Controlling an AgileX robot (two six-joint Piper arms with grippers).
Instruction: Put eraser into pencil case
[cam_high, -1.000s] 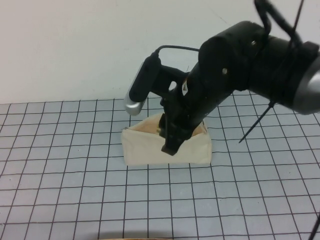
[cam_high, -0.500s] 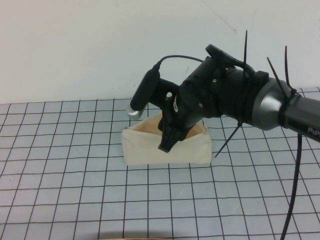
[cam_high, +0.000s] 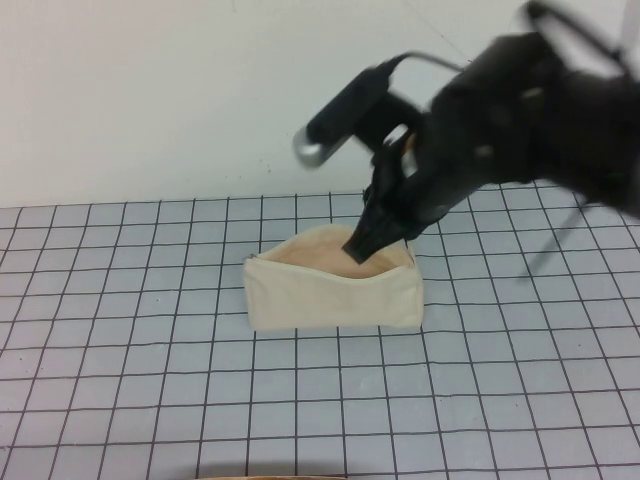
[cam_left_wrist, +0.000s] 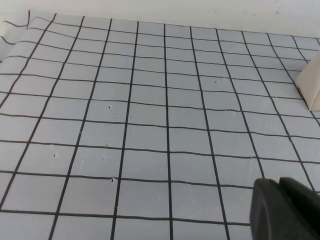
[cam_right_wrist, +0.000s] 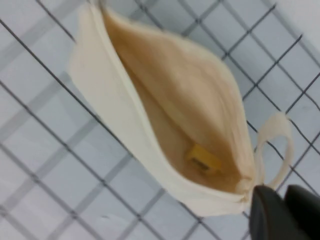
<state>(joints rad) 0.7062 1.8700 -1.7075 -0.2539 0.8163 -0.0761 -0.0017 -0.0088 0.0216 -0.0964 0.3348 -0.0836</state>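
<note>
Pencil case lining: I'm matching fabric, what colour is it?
Pale peach lining of the pencil case, best seen in right wrist view.

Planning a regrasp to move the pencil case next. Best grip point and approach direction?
Judgement: take the pencil case by its near fabric wall at the open top rim, coming from above. It stands upright with the mouth gaping, so one finger can slip inside. The eraser lies inside near the pull loop end, so grip the other end. Right gripper hovers at the mouth; left gripper sits over bare mat.

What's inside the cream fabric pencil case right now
The small yellow eraser lies on the peach lining at the bottom of the open cream fabric pencil case, near its loop end. From the high view the right gripper hides that spot. The left gripper is parked apart.
</note>
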